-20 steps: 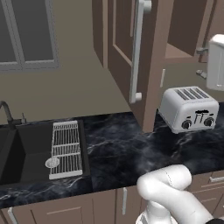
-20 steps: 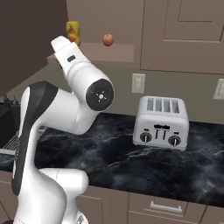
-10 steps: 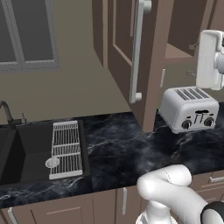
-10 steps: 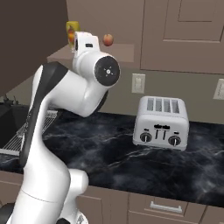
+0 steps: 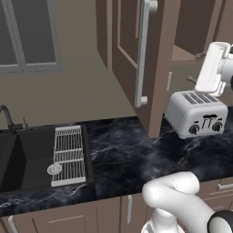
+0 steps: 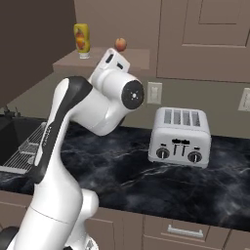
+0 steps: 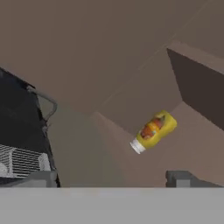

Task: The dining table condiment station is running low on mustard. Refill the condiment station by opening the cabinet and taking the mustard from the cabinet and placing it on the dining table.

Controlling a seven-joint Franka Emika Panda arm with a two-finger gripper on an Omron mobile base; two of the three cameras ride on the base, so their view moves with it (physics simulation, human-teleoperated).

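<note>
The arm has swung up toward the open cabinet (image 5: 132,68), so the reach is underway. Its claw (image 7: 111,177) is spread wide, empty; the mustard (image 7: 154,130) stands ahead on the shelf (image 6: 68,62), well apart.

One mustard (image 6: 81,40), one toaster (image 6: 179,137)

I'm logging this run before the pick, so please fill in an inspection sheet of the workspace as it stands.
Surface: black marble counter, no spills seen.
Job's things: cabinet door swung open; mustard standing cap-down on the shelf, untouched.
Clutter: toaster; small round orange-red fruit on the same shelf; drying rack in the sink.
Grippers: gripper open, holding nothing, facing the mustard.
Cables: nothing seen.
Surroundings: window, wall outlet.
</note>
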